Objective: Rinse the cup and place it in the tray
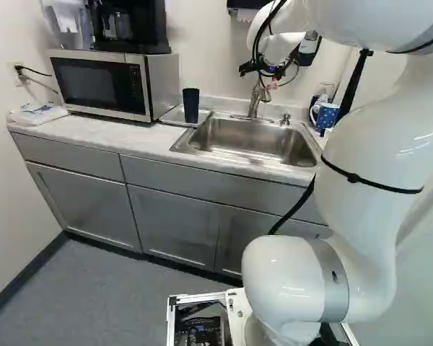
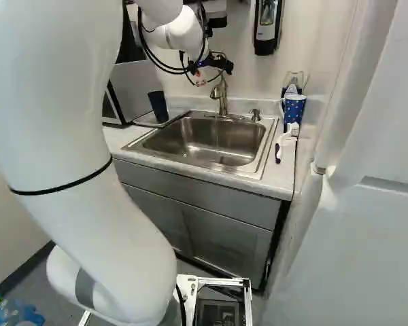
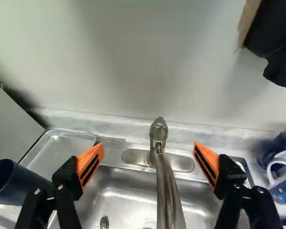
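Note:
My gripper [image 2: 211,66] is above the back of the sink at the faucet. In the wrist view the gripper [image 3: 149,151] has its fingers wide apart, one on each side of the faucet [image 3: 158,138], with nothing gripped. A dark blue cup [image 1: 191,105] stands upright on the metal tray [image 1: 175,116], left of the sink; in the wrist view the cup [image 3: 20,185] is beside one finger. A faint line below the spout in the right base view may be running water.
The steel sink [image 2: 211,141] lies under the gripper. A microwave [image 1: 105,83] stands left of the tray. Right of the sink are a dotted blue mug [image 2: 294,107] and a white brush [image 2: 283,139]. A wall dispenser [image 2: 266,26] hangs above, and a white door [image 2: 353,204] flanks the counter.

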Robot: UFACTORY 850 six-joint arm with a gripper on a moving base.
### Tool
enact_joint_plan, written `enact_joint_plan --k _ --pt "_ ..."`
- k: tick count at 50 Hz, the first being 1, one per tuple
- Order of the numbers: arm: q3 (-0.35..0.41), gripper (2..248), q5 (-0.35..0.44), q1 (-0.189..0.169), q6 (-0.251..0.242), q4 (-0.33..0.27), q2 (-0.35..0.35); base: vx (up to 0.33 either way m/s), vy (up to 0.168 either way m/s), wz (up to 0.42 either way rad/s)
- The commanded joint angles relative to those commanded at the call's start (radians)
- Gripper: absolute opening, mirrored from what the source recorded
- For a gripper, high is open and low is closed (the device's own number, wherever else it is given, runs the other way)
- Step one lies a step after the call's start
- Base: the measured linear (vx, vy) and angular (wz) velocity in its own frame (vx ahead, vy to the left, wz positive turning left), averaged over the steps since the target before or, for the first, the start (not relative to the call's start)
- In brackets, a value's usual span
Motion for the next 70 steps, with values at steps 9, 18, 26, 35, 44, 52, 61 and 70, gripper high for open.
enact_joint_plan --k 9,18,26,35,44,52,61,70 --pt "0.046 247 -0.036 -0.009 0.0 0.0 0.044 0.0 0.0 0.0" --pt "0.093 247 -0.084 -0.014 0.0 0.0 0.091 0.0 0.0 0.0" --pt "0.136 247 -0.145 -0.017 0.0 0.0 0.133 0.0 0.0 0.0" --pt "0.184 247 -0.223 -0.018 0.0 0.0 0.183 0.0 0.0 0.0" --pt "0.231 247 -0.302 -0.023 0.0 0.0 0.232 0.0 0.0 0.0" --pt "0.272 247 -0.366 -0.029 0.0 0.0 0.278 0.0 0.0 0.0" --pt "0.317 247 -0.415 -0.036 0.0 0.0 0.328 0.0 0.0 0.0" --pt "0.325 247 -0.45 -0.037 0.0 0.0 0.337 0.0 0.0 0.0"
